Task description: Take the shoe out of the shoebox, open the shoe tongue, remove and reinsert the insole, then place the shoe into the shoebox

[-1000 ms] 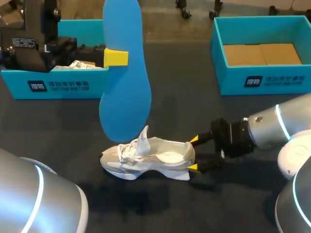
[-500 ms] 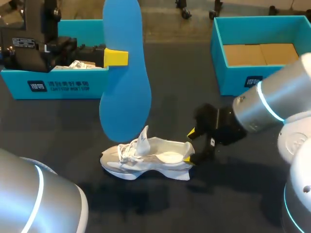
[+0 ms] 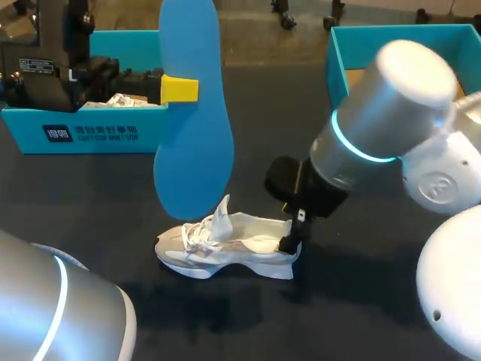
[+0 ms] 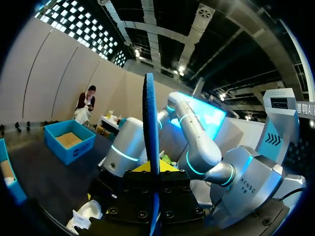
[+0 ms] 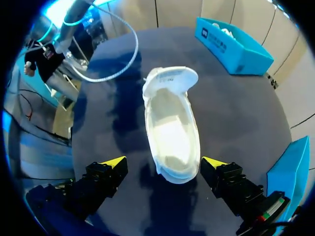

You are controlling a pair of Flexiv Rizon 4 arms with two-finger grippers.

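A white shoe (image 3: 225,244) stands upright on the dark table, its tongue pulled up. In the right wrist view the shoe (image 5: 172,132) shows its bare inside. My right gripper (image 5: 165,162) hangs open over the heel, one yellow tip on each side and neither touching. In the head view the right gripper (image 3: 293,233) points down at the heel and is largely in view below the arm. My left gripper (image 3: 179,89) is shut on a blue insole (image 3: 194,113), held upright above the shoe's toe. The left wrist view shows the insole (image 4: 150,123) edge-on between the left gripper's (image 4: 151,167) tips.
A blue shoebox (image 3: 83,128) with white paper stands at the back left, partly behind my left arm. A second blue shoebox (image 3: 353,113) with a cardboard floor stands at the back right, partly covered by my right arm. The first box (image 5: 236,44) lies beyond the shoe's toe.
My right arm has swung up from lying low behind the heel to standing over it, gripper pointing down. The left arm, the insole and the shoe have not moved.
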